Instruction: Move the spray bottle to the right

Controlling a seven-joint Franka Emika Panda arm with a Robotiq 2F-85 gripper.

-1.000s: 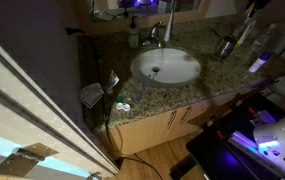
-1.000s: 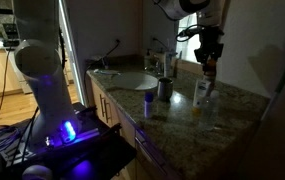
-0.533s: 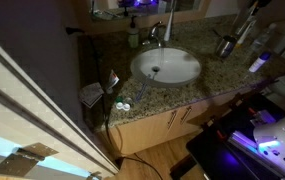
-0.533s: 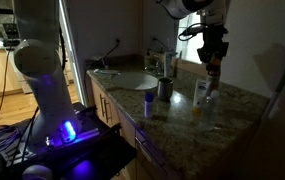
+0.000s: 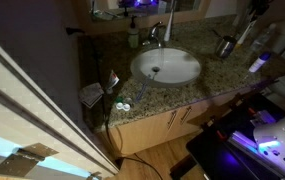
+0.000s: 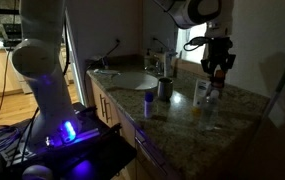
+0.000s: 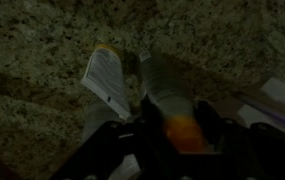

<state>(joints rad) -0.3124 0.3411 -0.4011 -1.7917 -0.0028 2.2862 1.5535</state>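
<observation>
spray bottle [image 7: 181,129]: orange head sits between the fingers of the hand [image 6: 219,72], which is clamped on it; right of centre in an exterior view, over the granite bench [image 6: 172,118], just beside a white tube [image 6: 200,92].

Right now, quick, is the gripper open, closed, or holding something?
Gripper: closed on the spray bottle, with its orange head between the fingers.

- I log the gripper [image 6: 219,70], clamped on the spray bottle [image 7: 182,131], shifted rightward and lower in an exterior view.
- The arm's lower links now lean differently.
</observation>
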